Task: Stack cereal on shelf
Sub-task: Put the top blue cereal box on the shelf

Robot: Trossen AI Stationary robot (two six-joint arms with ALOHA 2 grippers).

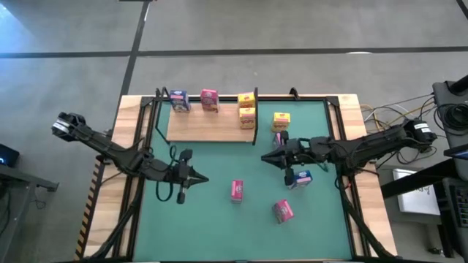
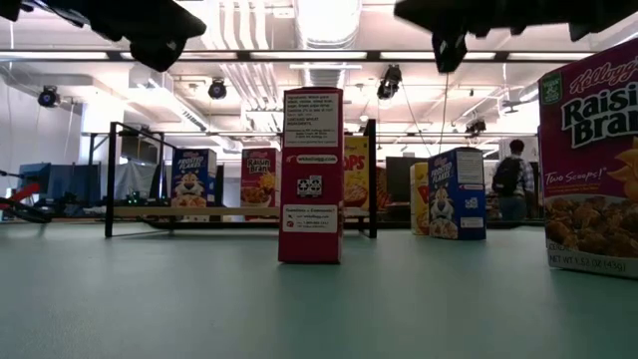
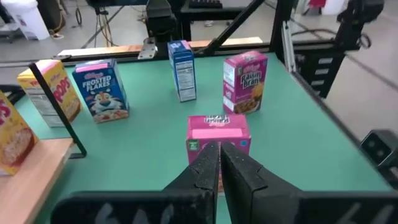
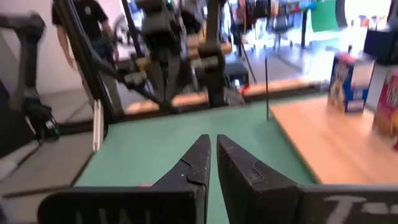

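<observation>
I count nine boxes. Three are yellow: a yellow pair [image 1: 247,108] at the shelf's [image 1: 212,128] right end, and a lone yellow [image 1: 281,120] on the mat [image 1: 219,164] near its far edge. Three are pink: one pink [image 1: 210,100] on the shelf's far edge, and two more pink [image 1: 236,190] [image 1: 283,211] toward the mat's near edge. Three are blue: one blue [image 1: 179,101] at the shelf's far left corner, and two more blue [image 3: 99,90] [image 1: 300,177] on the mat's right half. That makes four on my one shelf and five on the mat.

Bright overhead ceiling lights [image 2: 329,20], right-wrist pic blurry
</observation>
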